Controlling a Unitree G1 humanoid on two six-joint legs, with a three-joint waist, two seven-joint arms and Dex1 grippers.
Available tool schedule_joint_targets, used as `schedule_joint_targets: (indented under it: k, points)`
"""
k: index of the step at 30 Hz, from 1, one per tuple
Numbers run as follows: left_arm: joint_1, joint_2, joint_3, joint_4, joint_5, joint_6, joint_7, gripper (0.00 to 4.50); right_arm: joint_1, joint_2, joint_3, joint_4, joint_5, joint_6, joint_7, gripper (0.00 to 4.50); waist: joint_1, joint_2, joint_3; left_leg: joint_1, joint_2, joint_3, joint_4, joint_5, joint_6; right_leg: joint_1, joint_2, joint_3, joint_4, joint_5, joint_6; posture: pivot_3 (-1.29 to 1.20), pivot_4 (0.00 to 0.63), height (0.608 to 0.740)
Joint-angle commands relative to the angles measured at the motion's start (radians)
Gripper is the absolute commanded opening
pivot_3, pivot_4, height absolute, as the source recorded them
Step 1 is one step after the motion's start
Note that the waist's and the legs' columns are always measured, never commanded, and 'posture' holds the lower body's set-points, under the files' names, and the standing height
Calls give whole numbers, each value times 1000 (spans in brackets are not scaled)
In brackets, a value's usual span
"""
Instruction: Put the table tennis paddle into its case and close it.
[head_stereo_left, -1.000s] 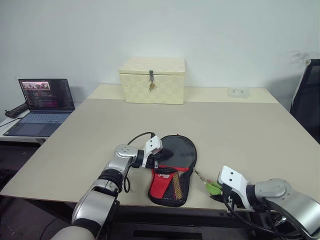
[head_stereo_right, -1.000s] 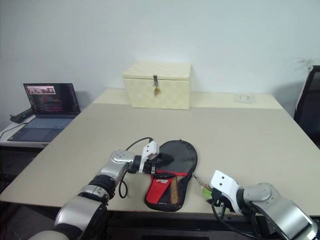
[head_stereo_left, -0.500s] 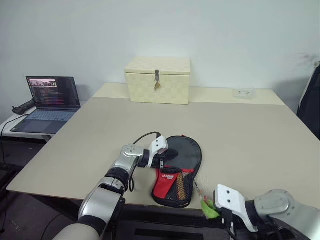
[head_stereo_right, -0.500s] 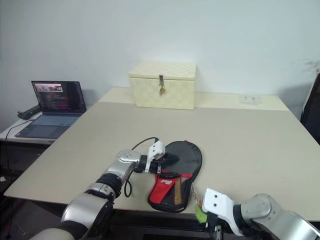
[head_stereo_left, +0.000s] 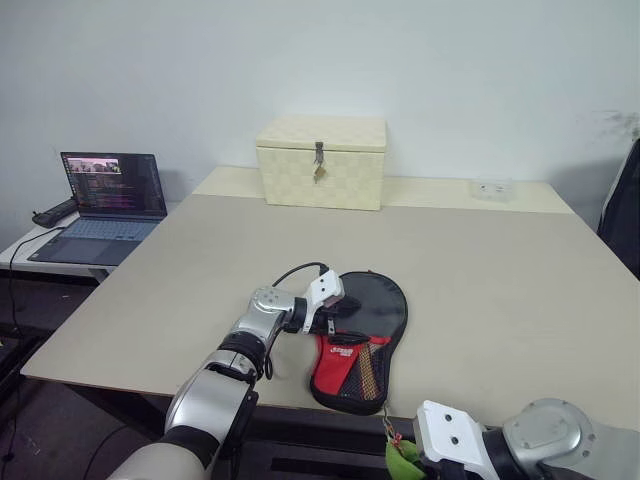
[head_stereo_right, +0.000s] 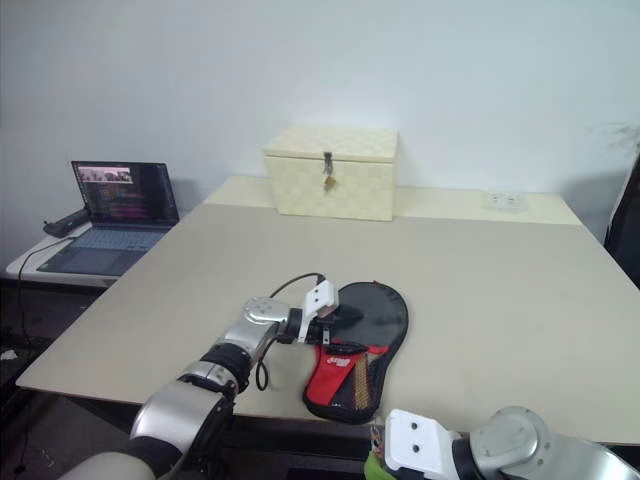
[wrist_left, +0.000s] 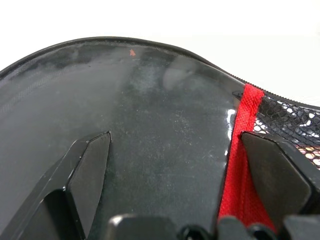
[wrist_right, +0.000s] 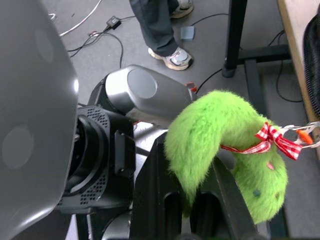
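Observation:
The case (head_stereo_left: 362, 338) lies flat near the table's front edge, its round black end pointing away from me and its red mesh panel toward me. The table tennis paddle is hidden. My left gripper (head_stereo_left: 335, 312) is open, with its fingers (wrist_left: 90, 170) spread over the case's glossy black top beside the red strip. My right gripper (head_stereo_left: 408, 462) hangs below the front edge, shut on the fuzzy green pull (wrist_right: 225, 145). A red-and-white checked ribbon (wrist_right: 274, 139) ties the pull to a thin cord that leads back to the case.
A cream woven box (head_stereo_left: 322, 160) with a metal latch stands at the table's back. An open laptop (head_stereo_left: 100, 195) sits on a side table to the left. A black chair (head_stereo_left: 625, 200) is at the right. A person's legs (wrist_right: 160, 30) and cables are on the floor.
My right gripper has drawn back toward me and dropped below the table's front edge, taking the green pull with it. The left gripper stays on the case. The camera has shifted.

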Motion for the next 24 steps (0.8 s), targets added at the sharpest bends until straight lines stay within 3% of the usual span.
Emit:
schedule_joint_targets:
  k: [1,6,12,16,20,24]
  points:
    - [13,-13,-16,31,45,-1,55,4500,-44,5,-41,26,23,-6,10,770,0,0,0,0,0,0,0,0,0,0,0,0,0,0,0,0,150,740]
    - [23,-4,6,19,25,-5,63,4500,-88,-17,-80,113,-15,-47,22,2378,0,0,0,0,0,0,0,0,0,0,0,1,0,0,1,0,150,740]
    - [43,10,60,-17,-20,11,48,4500,-125,-20,-165,272,-62,-124,28,2378,-2,0,0,1,1,1,0,0,1,0,0,1,0,0,1,0,150,740]
    - [86,48,111,-109,-77,45,11,4500,-169,79,-217,497,-151,-301,-34,2378,-10,0,0,1,1,2,0,0,1,-1,0,3,1,1,1,0,150,740]
    - [240,163,154,-466,-189,214,-81,4500,-250,150,-209,746,-245,-479,-30,2378,-41,0,1,0,2,3,-2,1,1,-4,1,6,2,1,0,0,150,740]
    - [438,297,231,-851,-286,431,-33,4500,-304,183,-219,941,-314,-635,-5,2378,-55,1,2,-2,5,1,-5,0,1,-8,0,7,2,3,-9,0,150,740]
